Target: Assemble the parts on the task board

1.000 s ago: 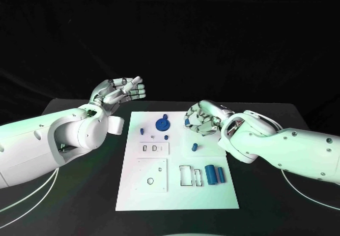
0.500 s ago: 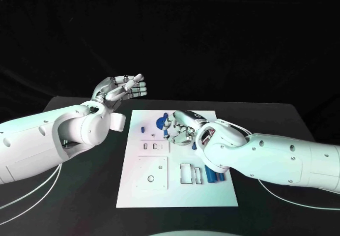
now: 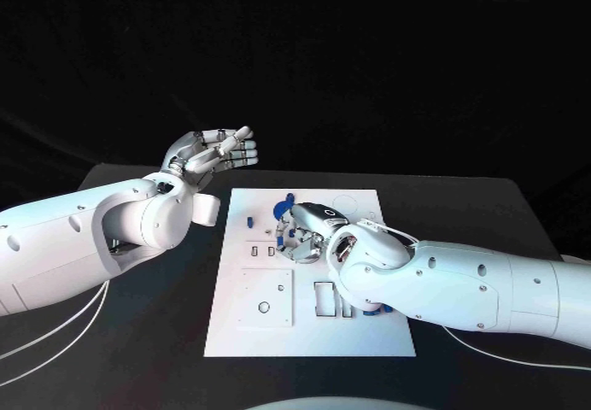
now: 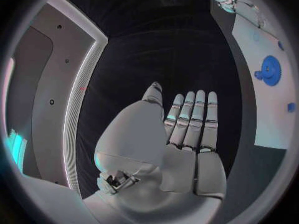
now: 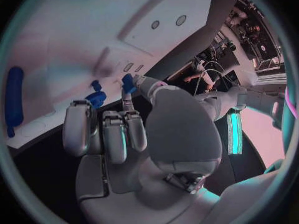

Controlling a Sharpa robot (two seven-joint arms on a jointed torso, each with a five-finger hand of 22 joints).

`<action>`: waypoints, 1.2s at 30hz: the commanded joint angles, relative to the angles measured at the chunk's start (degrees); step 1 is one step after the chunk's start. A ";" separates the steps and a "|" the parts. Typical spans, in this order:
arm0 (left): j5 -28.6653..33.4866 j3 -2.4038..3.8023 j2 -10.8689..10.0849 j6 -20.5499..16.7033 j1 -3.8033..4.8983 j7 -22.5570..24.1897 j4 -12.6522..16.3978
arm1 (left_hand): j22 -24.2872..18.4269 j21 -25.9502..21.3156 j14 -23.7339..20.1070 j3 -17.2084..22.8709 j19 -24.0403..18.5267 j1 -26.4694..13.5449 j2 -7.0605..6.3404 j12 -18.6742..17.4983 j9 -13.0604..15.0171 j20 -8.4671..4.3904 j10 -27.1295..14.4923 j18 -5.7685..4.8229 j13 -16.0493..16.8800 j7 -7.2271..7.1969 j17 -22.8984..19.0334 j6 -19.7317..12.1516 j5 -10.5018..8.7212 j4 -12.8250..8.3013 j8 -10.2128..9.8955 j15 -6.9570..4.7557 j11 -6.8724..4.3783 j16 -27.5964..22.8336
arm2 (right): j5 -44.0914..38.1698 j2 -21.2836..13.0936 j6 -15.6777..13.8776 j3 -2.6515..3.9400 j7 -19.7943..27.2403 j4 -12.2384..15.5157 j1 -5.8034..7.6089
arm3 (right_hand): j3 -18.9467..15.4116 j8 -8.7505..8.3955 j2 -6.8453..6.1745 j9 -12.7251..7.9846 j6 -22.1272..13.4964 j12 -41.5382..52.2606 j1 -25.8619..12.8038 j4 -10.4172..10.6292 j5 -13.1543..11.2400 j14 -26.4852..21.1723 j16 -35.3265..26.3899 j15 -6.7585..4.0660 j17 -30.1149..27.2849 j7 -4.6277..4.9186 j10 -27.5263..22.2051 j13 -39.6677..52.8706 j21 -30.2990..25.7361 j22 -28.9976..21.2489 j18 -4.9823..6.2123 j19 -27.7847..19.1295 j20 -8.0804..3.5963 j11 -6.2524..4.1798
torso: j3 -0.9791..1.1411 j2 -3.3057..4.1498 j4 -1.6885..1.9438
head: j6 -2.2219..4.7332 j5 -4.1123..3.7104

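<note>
Where visible, blue cylinder (image 5: 14,102) flat on task board (image 3: 240,333).

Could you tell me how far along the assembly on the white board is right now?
Early, by the look of it. The blue gear sits on the task board, but loose blue pieces lie unplaced. The right hand reaches over the board's middle; whether it holds anything is unclear. The left hand hovers raised and empty. The rectangular slots look unfilled.

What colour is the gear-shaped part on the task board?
Blue. The gear-shaped part shows best in the left wrist view, lying on the white task board.
</note>
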 commanded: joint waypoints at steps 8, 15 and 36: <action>-0.04 0.04 -0.07 1.23 0.03 0.04 0.19 | -0.10 -0.31 -0.44 -0.40 -0.55 0.32 0.05 -0.32 0.08 0.02 0.26 0.16 -0.04 2.09 0.05 -0.29 0.18 0.00 0.22 -0.06 0.29 -0.40 | -3.93 0.86 1.06 -0.04 -0.87 -1.11 -0.84 | 0.13 0.33 -0.36 0.14 1.20 -0.15 -0.61 0.18 -0.28 5.96 0.23 -0.62 15.08 -0.79 1.06 8.32 -0.18 3.05 -0.32 -0.09 -0.35 -0.57 | 0.06 -0.06 -0.11 | -0.44 0.51; -0.04 0.04 -0.08 1.28 0.03 0.03 0.23 | -0.10 -0.31 -0.44 -0.40 -0.55 0.32 0.05 -0.32 0.08 0.02 0.26 0.16 -0.04 2.09 0.05 -0.29 0.18 0.00 0.22 -0.06 0.29 -0.40 | -4.44 1.40 1.24 -0.13 -0.54 -1.90 -1.26 | 0.09 0.31 -0.52 0.17 1.19 -0.18 -0.72 0.15 -0.33 5.96 0.23 -0.64 15.08 -0.81 1.04 8.29 -0.25 3.01 -0.31 -0.12 -0.38 -0.60 | 0.08 -0.05 -0.12 | -0.56 0.72; -0.05 0.04 -0.42 1.33 0.04 -0.04 0.69 | -0.10 -0.31 -0.44 -0.40 -0.55 0.32 0.05 -0.32 0.08 0.02 0.26 0.16 -0.04 2.09 0.05 -0.29 0.18 0.00 0.22 -0.06 0.29 -0.40 | -5.47 2.06 1.97 -0.23 0.65 -3.19 -2.13 | -0.04 0.13 -1.24 0.28 0.98 -0.37 -1.04 -0.05 -0.55 5.96 0.23 -0.71 15.08 -0.78 0.86 8.05 -0.52 2.85 -0.26 -0.23 -0.49 -0.62 | -0.04 -0.06 0.02 | -0.81 0.55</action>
